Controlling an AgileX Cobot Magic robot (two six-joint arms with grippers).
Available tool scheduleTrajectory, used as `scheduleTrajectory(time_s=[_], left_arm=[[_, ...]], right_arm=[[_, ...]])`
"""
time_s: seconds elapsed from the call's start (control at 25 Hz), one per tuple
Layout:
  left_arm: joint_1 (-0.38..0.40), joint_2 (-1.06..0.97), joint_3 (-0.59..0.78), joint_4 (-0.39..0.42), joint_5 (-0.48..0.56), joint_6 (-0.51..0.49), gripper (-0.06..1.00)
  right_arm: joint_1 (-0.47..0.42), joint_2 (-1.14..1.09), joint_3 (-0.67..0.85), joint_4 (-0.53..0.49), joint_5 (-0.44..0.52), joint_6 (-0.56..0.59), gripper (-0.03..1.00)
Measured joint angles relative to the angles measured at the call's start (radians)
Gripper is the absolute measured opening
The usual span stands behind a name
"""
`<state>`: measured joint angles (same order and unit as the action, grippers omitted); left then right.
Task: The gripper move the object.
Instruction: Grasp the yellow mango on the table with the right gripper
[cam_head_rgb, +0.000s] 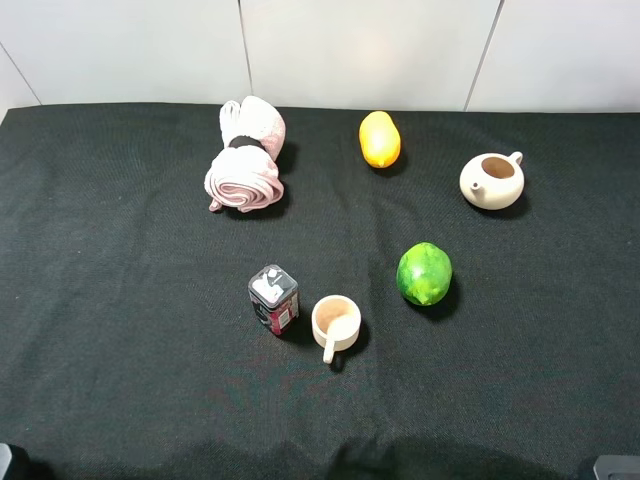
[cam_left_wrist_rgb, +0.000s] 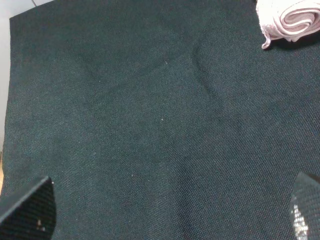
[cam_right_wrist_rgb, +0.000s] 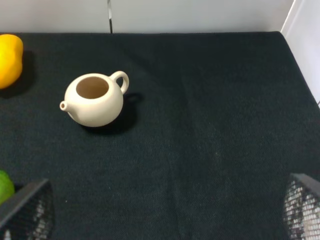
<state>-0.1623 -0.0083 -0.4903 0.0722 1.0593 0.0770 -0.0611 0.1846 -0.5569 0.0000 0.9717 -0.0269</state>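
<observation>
A: Left gripper (cam_left_wrist_rgb: 167, 207) and right gripper (cam_right_wrist_rgb: 164, 207), down at the corners: spread or pinching?
B: Both spread wide, empty, over the black cloth (cam_head_rgb: 120, 300).
A: And the rest?
B: Pink rolled towel (cam_head_rgb: 245, 157) upper left; green fruit (cam_head_rgb: 424, 273) right of centre; mango (cam_head_rgb: 380, 139) upper centre, lying well apart from either gripper; cream teapot (cam_head_rgb: 492, 181) upper right.
</observation>
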Motion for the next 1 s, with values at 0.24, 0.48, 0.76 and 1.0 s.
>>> scheduleTrajectory(time_s=[0.24, 0.48, 0.76, 1.0], left_arm=[[0.000, 0.000, 0.000, 0.000, 0.000, 0.000, 0.99], [0.000, 0.000, 0.000, 0.000, 0.000, 0.000, 0.99], [0.000, 0.000, 0.000, 0.000, 0.000, 0.000, 0.99], [0.000, 0.000, 0.000, 0.000, 0.000, 0.000, 0.99]], right_arm=[[0.000, 0.241, -0.123, 0.023, -0.019, -0.057, 0.69], [0.000, 0.438, -0.256, 0.070, -0.026, -0.130, 0.69], [0.128, 0.656, -0.388, 0.074, -0.027, -0.149, 0.69], [0.244, 0.841, -0.536, 0.055, -0.022, -0.149, 0.69]])
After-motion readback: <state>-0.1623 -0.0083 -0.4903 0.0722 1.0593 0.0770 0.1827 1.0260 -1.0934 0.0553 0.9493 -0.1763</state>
